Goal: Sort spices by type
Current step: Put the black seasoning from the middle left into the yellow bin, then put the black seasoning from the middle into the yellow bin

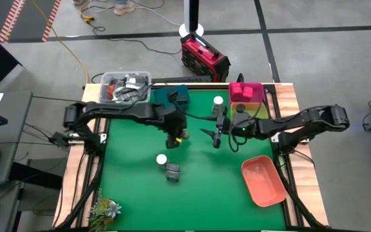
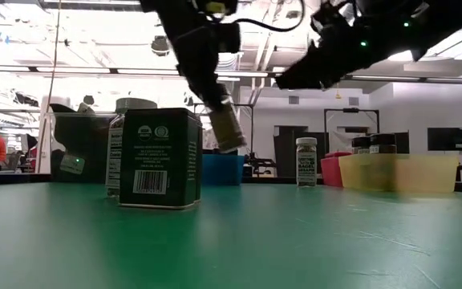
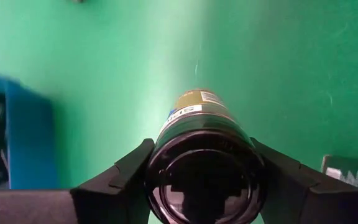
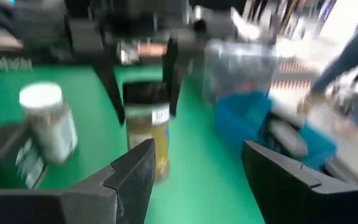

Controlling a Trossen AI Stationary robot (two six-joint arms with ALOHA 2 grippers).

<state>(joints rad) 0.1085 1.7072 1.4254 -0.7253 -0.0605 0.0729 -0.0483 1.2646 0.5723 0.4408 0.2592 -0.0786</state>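
Your left tool is clamped round a dark-lidded round jar, held tilted above the bench near its middle. Your right tool sits at the jar's 3 o'clock, fingers apart, gripping nothing. A grey tin and white-capped jar stand at 6 o'clock.

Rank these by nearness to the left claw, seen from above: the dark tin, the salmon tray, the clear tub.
From the left gripper, which holds a jar:
1. Dark tin, just below it, mid-table.
2. Clear tub, far-left corner.
3. Salmon tray, near-right side.
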